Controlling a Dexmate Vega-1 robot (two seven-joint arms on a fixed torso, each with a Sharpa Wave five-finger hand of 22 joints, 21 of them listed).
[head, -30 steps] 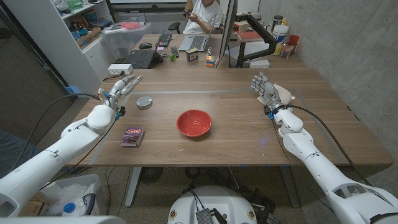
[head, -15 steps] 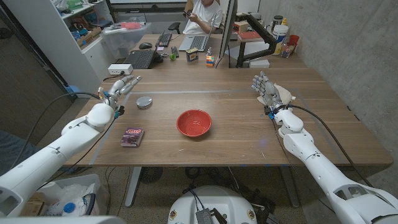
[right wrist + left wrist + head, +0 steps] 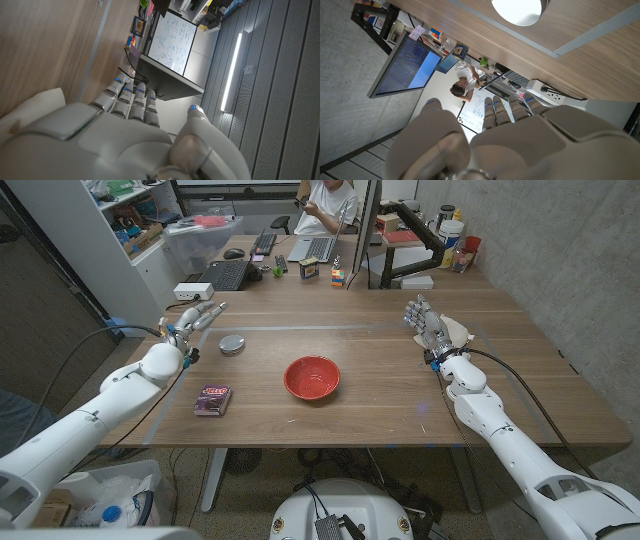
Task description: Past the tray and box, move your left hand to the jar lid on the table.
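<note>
My left robot hand (image 3: pixel 197 319), fingers apart and holding nothing, hovers beside the jar lid (image 3: pixel 232 344) near the tabletop's left edge; the lid looks light, stiff and slick, best pinched by its rim.

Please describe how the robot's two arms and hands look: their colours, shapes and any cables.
Both arms are glossy white with rounded shells and ball-like wrists. The left robot hand and right robot hand are pale grey-silver with segmented fingers, and small blue marks show on the fingers in the wrist views. A thin black cable runs to each wrist.
</note>
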